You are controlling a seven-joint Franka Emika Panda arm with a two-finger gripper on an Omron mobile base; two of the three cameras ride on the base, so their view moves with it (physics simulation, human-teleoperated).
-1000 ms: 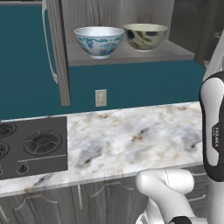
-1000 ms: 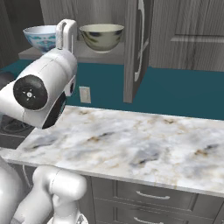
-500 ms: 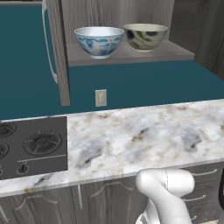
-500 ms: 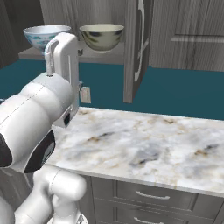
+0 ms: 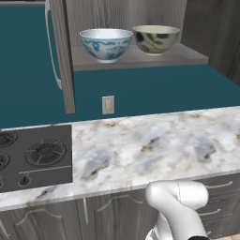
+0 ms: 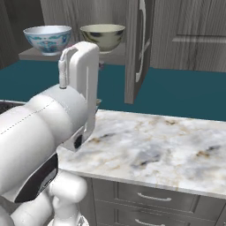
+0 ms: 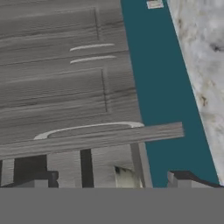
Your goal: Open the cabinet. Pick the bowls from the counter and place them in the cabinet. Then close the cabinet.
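The cabinet [image 5: 131, 14] stands open, and both bowls sit side by side on its shelf [image 5: 140, 58]. The white bowl with blue-red marks [image 5: 105, 44] [image 6: 47, 39] is on the left, the cream-olive bowl [image 5: 156, 38] [image 6: 102, 36] on the right. The left door [image 5: 61, 56] and the right door [image 6: 134, 48] stick out edge-on. In the hand view my gripper [image 7: 111, 181] is open with nothing between its fingertips [image 7: 41, 178]. It faces the edge of an open door [image 7: 92, 138] with its slim bar handle [image 7: 87, 127]. The marble counter [image 5: 154, 140] [image 6: 154, 145] holds no bowl.
A black gas cooktop [image 5: 33, 157] lies at the counter's left end. A wall outlet [image 5: 108, 104] sits on the teal wall below the shelf. My arm's big white links [image 6: 53, 128] block the left of the right base view. Drawers [image 6: 154, 196] run below the counter.
My arm has swung out of the right edge of the left base view and now spreads lower and wider across the right base view. The bowls and doors have not moved.
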